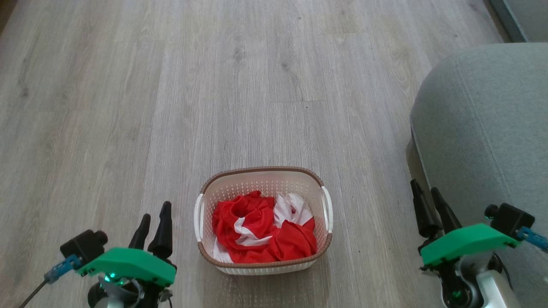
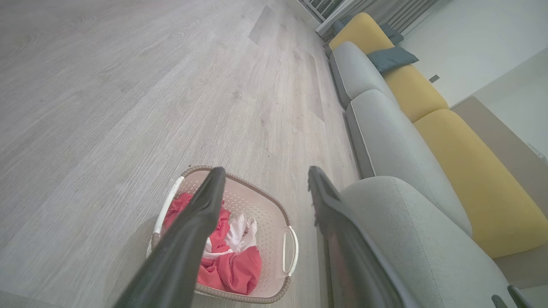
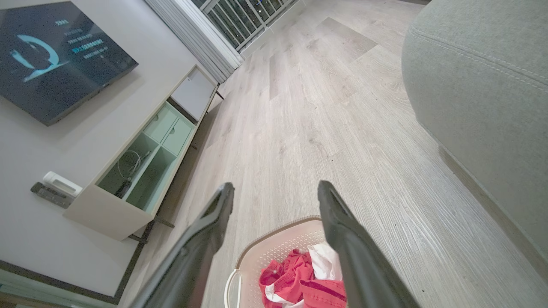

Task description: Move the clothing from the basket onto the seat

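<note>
The left gripper [image 1: 156, 210] hangs with its fingers spread and empty, low at the basket's left. The right gripper [image 1: 423, 186] is spread and empty too, off to the basket's right, beside the near corner of the seat [image 1: 483, 128]. Between them the basket [image 1: 265, 170] stands on the wood floor [image 1: 171, 85], touching neither gripper. The clothing [image 1: 257, 231] lies crumpled inside it, red with white stripes, filling most of the bottom. The grey seat is right of the basket, apart from it.
</note>
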{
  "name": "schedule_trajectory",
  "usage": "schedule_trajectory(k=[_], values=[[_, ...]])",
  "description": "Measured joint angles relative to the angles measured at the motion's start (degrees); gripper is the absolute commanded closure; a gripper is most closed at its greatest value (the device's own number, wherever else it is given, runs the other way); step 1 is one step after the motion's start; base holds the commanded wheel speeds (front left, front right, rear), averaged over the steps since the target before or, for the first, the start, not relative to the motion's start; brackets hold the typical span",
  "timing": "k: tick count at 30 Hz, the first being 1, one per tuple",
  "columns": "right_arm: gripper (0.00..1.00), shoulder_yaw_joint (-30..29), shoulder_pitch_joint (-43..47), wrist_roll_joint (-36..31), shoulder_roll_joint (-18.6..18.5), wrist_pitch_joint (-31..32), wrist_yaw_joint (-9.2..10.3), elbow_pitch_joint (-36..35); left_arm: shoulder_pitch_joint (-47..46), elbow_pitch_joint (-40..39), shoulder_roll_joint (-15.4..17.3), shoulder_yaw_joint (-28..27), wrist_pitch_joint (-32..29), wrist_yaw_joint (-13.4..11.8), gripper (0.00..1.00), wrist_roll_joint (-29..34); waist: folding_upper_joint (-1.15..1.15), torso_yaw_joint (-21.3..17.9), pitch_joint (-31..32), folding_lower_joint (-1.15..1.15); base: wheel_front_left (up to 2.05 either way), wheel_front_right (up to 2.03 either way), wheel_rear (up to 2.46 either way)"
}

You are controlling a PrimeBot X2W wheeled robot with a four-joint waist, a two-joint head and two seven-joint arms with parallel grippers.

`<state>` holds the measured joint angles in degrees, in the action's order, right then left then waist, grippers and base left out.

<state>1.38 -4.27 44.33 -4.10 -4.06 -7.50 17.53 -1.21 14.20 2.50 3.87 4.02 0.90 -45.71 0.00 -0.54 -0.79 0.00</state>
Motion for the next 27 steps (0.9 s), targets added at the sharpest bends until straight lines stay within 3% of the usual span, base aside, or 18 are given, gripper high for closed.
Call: schedule_trajectory(k=[27], values=[[0.0,3.47,-1.1,-18.41,-1.6,-4.11,0.0,1.93,-0.84,-2.13,2.23,5.15,4.24,-4.65,0.0,18.23,0.0,-0.22,-0.28,0.0,0.0,0.0,0.0]])
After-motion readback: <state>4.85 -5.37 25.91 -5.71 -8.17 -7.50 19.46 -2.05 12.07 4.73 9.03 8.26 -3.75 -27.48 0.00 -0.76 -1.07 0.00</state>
